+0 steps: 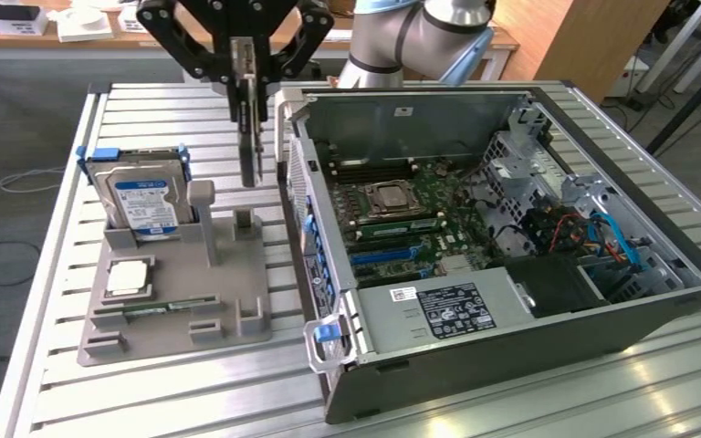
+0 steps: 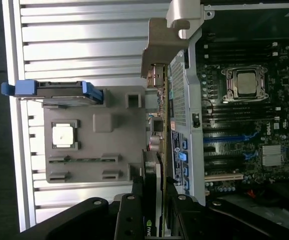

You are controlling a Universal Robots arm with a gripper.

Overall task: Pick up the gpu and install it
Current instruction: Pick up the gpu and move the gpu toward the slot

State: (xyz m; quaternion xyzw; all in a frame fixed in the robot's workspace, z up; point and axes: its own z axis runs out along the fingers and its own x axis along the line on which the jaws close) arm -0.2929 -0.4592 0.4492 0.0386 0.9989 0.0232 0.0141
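Note:
The gpu (image 1: 251,128) hangs edge-on and upright in the air, between the grey holder tray (image 1: 235,274) and the open computer case (image 1: 485,365). My gripper (image 1: 247,68) is shut on its top edge. Seen from the wrist, the fingers (image 2: 134,215) clamp the thin card (image 2: 157,165), and its silver end bracket (image 2: 159,45) points away from them. The card's lower end is just above the tray's upright posts (image 1: 245,222), beside the case's side wall. The motherboard (image 1: 412,219) with its blue slots (image 1: 393,257) lies exposed inside the case.
A hard drive with a blue-white label (image 1: 143,196) stands in the tray's back corner. A processor (image 1: 128,278) and a narrow memory stick (image 1: 156,310) lie in the tray. The slatted aluminium table (image 1: 143,401) carries the tray and case.

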